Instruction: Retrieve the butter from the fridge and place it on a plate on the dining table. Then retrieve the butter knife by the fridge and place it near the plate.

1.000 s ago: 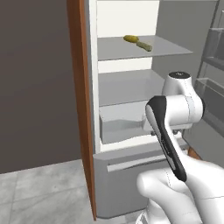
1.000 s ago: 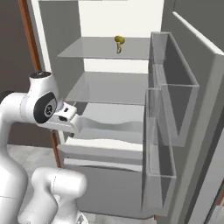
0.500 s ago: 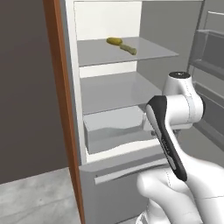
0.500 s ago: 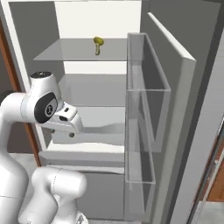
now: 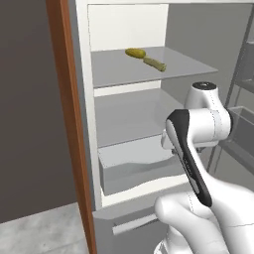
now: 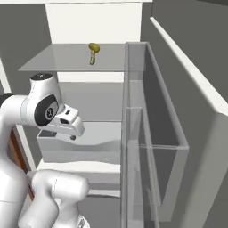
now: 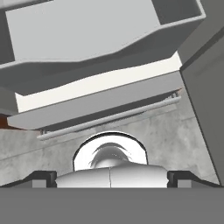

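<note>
The fridge (image 5: 124,25) stands open with its white interior and grey shelves showing. The butter (image 5: 145,57), a small yellowish-tan stick, lies on the upper shelf, also seen as the butter (image 6: 93,52) in the right base view. My gripper (image 7: 111,178) hangs well below that shelf, in front of the grey drawer (image 5: 134,168), pointing down at the floor. Its fingertips (image 7: 42,176) stand wide apart with nothing between them, so it is open. My hand (image 6: 67,127) is higher than the drawer. The plate, dining table and butter knife are out of view.
The open fridge door (image 6: 151,133) with clear bins stands close on the right. A brown wooden panel (image 5: 64,99) borders the fridge on the left. A lower drawer front (image 7: 100,109) and grey floor (image 7: 26,153) lie beneath the hand.
The whole picture has shifted and grown: the base has driven closer to the fridge. The arm keeps its pose and the gripper stays open.
</note>
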You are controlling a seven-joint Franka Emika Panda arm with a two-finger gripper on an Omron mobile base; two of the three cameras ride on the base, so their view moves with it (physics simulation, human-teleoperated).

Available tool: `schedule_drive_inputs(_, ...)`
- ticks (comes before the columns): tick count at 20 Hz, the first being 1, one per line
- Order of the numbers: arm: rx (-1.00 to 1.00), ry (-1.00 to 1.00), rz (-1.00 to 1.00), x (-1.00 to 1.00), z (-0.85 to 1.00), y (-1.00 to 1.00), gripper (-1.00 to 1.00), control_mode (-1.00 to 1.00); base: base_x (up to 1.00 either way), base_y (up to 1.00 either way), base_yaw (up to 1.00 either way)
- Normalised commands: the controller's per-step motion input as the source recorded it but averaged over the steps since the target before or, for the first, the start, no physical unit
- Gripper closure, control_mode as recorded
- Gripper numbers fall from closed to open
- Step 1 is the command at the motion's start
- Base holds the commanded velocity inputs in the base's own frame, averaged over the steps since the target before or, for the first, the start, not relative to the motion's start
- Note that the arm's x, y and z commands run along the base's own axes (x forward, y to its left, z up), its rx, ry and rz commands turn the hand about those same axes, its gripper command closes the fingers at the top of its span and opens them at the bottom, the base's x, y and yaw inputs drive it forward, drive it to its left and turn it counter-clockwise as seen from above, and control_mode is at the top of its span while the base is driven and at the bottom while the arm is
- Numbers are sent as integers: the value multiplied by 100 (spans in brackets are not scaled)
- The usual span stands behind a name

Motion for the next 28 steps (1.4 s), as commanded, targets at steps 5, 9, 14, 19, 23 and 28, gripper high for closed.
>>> schedule_drive_inputs(5,0,0,0,0,0,0,-100,100,55,-14,0)
schedule_drive_inputs(9,0,0,0,0,0,0,-100,100,51,-26,0)
schedule_drive_inputs(14,0,0,0,0,0,0,-100,100,55,-41,0)
schedule_drive_inputs(19,0,0,0,0,0,0,-100,100,72,-27,0)
schedule_drive_inputs(23,0,0,0,0,0,0,-100,100,74,-8,0)
schedule_drive_inputs(28,0,0,0,0,0,0,-100,100,59,-2,0)
